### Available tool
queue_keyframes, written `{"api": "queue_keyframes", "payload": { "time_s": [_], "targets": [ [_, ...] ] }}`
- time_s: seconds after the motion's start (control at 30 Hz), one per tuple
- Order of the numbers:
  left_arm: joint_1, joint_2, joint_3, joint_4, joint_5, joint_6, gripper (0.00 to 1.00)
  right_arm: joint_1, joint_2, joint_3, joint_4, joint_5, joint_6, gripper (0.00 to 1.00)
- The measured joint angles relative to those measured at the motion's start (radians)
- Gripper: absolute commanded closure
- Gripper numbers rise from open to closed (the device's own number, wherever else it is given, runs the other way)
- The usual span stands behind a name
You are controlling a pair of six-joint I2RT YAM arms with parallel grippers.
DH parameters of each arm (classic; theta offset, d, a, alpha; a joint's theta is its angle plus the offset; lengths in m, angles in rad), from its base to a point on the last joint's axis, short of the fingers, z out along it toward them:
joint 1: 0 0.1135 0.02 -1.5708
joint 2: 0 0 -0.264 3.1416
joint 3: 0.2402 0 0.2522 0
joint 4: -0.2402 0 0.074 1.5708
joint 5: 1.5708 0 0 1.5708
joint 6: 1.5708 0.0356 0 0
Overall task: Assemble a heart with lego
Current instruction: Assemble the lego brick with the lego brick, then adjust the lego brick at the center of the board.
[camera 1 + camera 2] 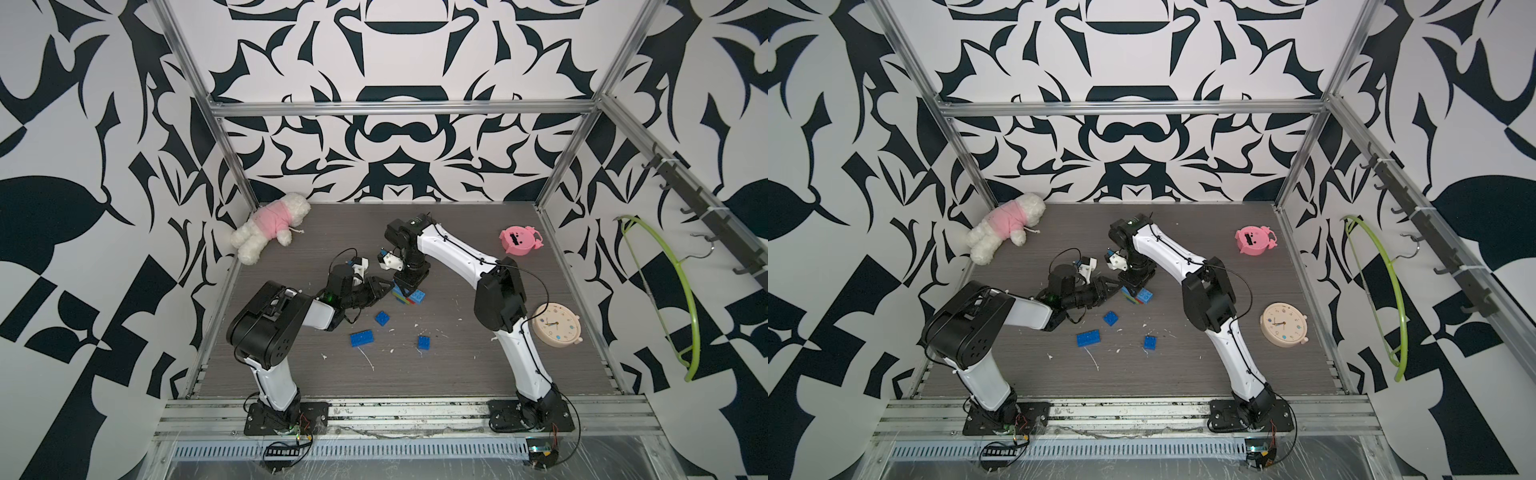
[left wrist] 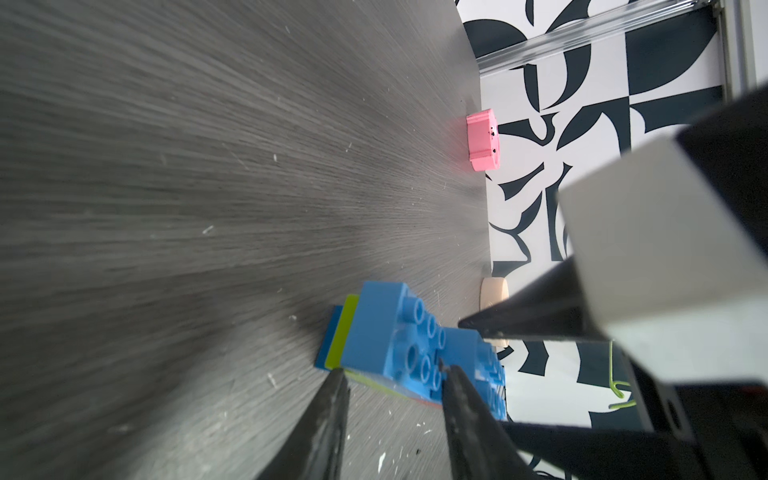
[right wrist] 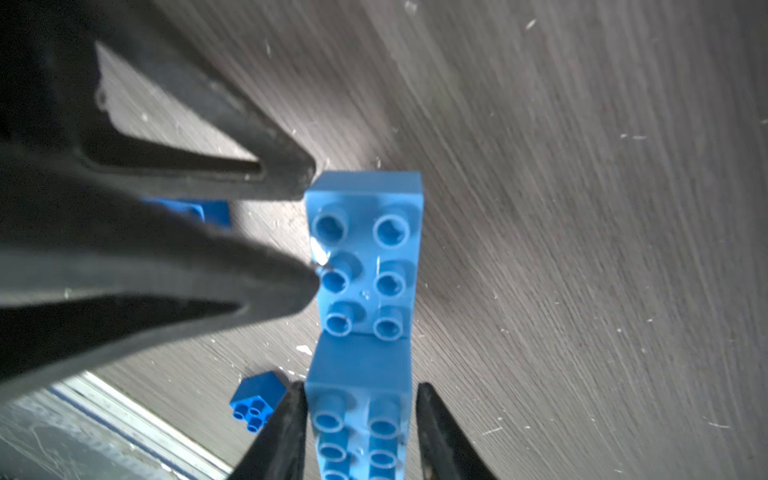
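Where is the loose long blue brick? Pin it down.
In both top views the long blue brick lies flat on the robot's left, nearer the camera than the small blue brick and the heart.

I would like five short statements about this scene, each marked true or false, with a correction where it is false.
1. The long blue brick lies loose on the table, apart from the heart. True.
2. The pink toy rests on top of the heart. False: it sits on the table far to the right, well apart from the heart.
3. The right tool has its fingers on either side of a blue brick of the heart. True.
4. The plush bear lies beside the beige clock. False: the bear is in the far left corner, and the clock is at the right side.
5. A lime green brick shows in the heart. True.
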Motion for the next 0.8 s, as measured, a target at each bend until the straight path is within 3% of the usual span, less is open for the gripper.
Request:
{"api": "queue_keyframes", "payload": {
  "time_s": [0.3, 0.4, 0.47, 0.57, 0.8],
  "targets": [
    [0.0, -0.026, 0.0, -0.057, -0.005, 0.014, 0.55, -0.008, -0.141, -0.07, 0.075, -0.008, 0.015, 0.5],
    [0.0, -0.058, 0.0, -0.083, -0.016, 0.022, 0.55, -0.021, -0.205, -0.129, 0.112, -0.016, 0.031, 0.56],
    [0.001, -0.087, -0.003, -0.092, -0.023, 0.029, 0.55, -0.033, -0.247, -0.183, 0.144, -0.02, 0.051, 0.62],
    [0.006, -0.143, -0.021, -0.12, -0.041, 0.04, 0.55, -0.044, -0.309, -0.283, 0.205, -0.038, 0.071, 0.62],
    [0.057, -0.302, -0.122, -0.202, -0.104, 0.056, 0.55, -0.015, -0.472, -0.541, 0.383, -0.077, 0.123, 0.55]
  ]
}}
